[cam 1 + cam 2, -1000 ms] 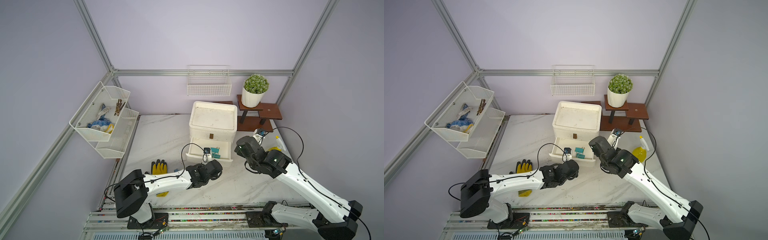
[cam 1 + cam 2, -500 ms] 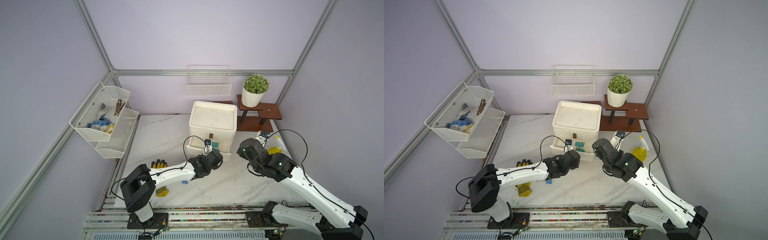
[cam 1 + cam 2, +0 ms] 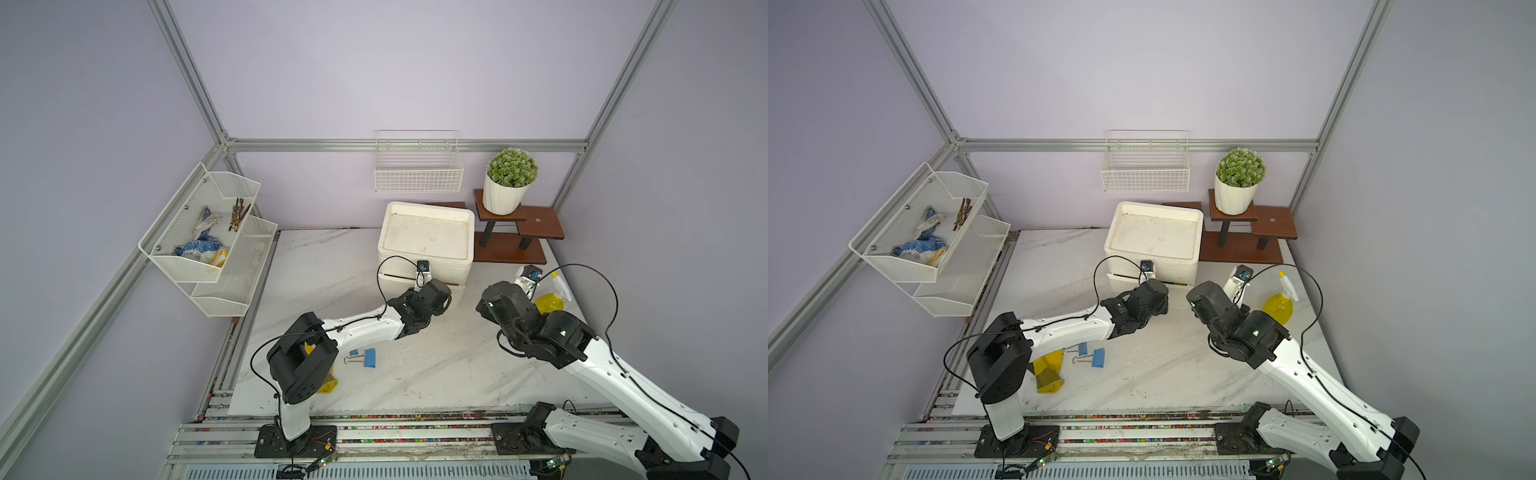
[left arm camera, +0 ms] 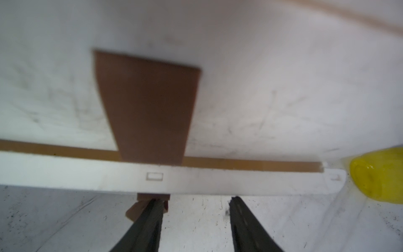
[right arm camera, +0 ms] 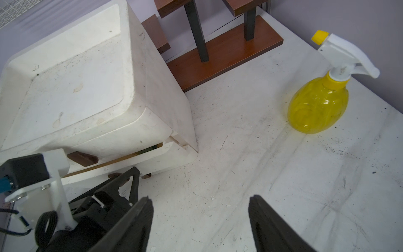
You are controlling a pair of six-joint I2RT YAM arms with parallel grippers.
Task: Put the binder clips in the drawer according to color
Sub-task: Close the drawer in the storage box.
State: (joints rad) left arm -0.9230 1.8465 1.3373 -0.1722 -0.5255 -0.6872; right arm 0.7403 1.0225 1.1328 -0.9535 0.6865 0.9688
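Two blue binder clips (image 3: 370, 358) (image 3: 1098, 358) lie side by side on the marble table, near the left arm's elbow. The white drawer unit (image 3: 426, 245) (image 3: 1156, 237) stands at the back. Its lower drawer (image 5: 130, 161) (image 4: 196, 179) is pushed in, with only a thin gap left. My left gripper (image 4: 194, 200) is low at that drawer's front and open. One of its fingers (image 4: 150, 218) is against the small brown handle, and nothing is between the two. My right gripper (image 5: 200, 200) hangs open and empty over bare table right of the unit.
A yellow spray bottle (image 3: 548, 301) (image 5: 318, 109) stands right of the drawer unit, close to my right wrist. A yellow glove (image 3: 1048, 370) lies under the left arm. A brown stepped stand (image 3: 519, 232) with a potted plant (image 3: 509, 178) is at the back right. Mesh wall baskets (image 3: 208, 232) hang on the left.
The lower drawer stood open with teal clips showing and is now pushed almost shut by my left gripper, whose jaws have spread. My right arm drew back a little.
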